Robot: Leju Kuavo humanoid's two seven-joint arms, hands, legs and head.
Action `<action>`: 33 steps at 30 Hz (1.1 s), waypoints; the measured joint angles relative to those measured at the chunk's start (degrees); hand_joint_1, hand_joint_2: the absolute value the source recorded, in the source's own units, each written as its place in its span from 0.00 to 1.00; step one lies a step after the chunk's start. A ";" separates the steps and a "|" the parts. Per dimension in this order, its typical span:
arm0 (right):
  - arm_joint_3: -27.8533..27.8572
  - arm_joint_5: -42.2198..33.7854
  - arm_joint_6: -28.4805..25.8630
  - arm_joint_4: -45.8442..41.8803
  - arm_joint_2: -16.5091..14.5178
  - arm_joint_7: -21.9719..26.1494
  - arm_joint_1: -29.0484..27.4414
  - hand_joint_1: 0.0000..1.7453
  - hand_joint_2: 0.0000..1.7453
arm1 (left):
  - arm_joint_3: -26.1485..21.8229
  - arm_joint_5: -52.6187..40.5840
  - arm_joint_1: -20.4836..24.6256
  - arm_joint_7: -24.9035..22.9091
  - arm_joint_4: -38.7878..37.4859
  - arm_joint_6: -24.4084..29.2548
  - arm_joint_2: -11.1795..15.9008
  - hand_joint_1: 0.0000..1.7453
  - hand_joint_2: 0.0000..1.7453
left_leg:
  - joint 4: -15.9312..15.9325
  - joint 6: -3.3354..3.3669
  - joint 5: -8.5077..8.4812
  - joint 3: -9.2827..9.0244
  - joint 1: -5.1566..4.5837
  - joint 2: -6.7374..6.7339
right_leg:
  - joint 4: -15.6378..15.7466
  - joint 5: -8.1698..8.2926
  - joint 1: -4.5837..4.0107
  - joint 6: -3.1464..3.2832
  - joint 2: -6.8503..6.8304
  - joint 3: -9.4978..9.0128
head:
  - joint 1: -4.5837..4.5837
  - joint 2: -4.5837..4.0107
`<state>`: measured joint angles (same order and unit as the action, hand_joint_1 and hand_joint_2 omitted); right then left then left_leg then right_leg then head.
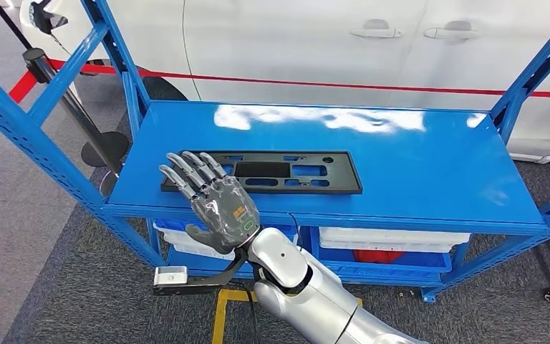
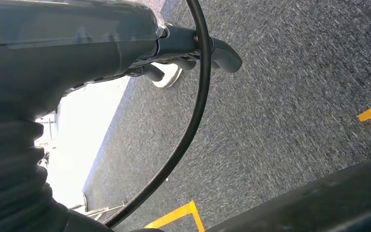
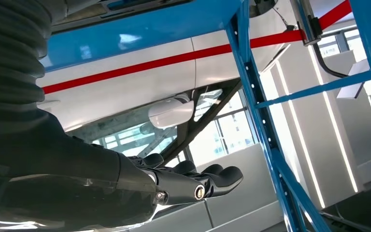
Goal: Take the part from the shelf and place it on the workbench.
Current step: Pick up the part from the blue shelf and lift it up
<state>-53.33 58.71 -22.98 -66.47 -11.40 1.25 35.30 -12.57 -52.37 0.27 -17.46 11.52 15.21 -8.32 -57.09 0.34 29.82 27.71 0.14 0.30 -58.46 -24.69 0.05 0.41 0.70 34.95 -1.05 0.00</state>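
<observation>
Where the head view looks down on the blue metal shelf: one flat black plastic part, long and rectangular with cut-out slots, lying flat on the top deck toward its left front. One right robot hand raised at the deck's front edge, palm down, fingers straight, spread apart and pointing away from the body, holding nothing. Fingertips over the part's left end; touching or just above, impossible to tell. Rest of the part stretching off to the right of that robot hand. Silver right forearm slanting up from the lower middle of the picture. On the lower deck, two white plastic bins, one holding something red. Behind the shelf, one white car with a red barrier belt stretched in front of it. In the left wrist view, left robot hand above grey carpet, fingers curled, grasp impossible to judge.
</observation>
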 joint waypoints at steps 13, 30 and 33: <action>-0.37 8.22 -2.85 17.24 -2.31 -5.16 1.75 0.00 1.00 | -0.02 -4.44 0.13 -0.12 -0.05 -1.46 0.02 0.00 1.00 | 0.00 0.00 0.00 -0.01 0.00 0.01 | -0.01 0.01 0.01 0.00 -0.01 -0.02 | -0.01 0.00; 2.61 21.49 -2.08 42.29 -2.19 -19.26 7.79 0.00 1.00 | -0.05 -7.65 0.26 -0.07 -0.05 -2.78 0.08 0.00 1.00 | -0.01 0.01 0.00 -0.02 -0.02 0.00 | 0.01 0.00 0.02 0.00 0.00 -0.01 | 0.00 -0.01; 3.73 21.22 -2.97 42.84 -1.98 -19.05 7.75 0.00 1.00 | -0.15 -7.85 0.26 -0.07 -0.05 -2.80 0.08 0.00 1.00 | -0.01 0.01 0.01 -0.02 -0.02 0.00 | 0.01 0.00 0.01 0.00 -0.01 -0.01 | 0.00 -0.01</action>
<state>-49.60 79.93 -25.95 -23.63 -13.38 -17.81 43.04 -12.72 -60.22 0.53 -17.53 11.47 12.41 -8.24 -57.10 0.35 29.83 27.69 0.12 0.30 -58.45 -24.69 0.07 0.41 0.69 34.94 -1.05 -0.01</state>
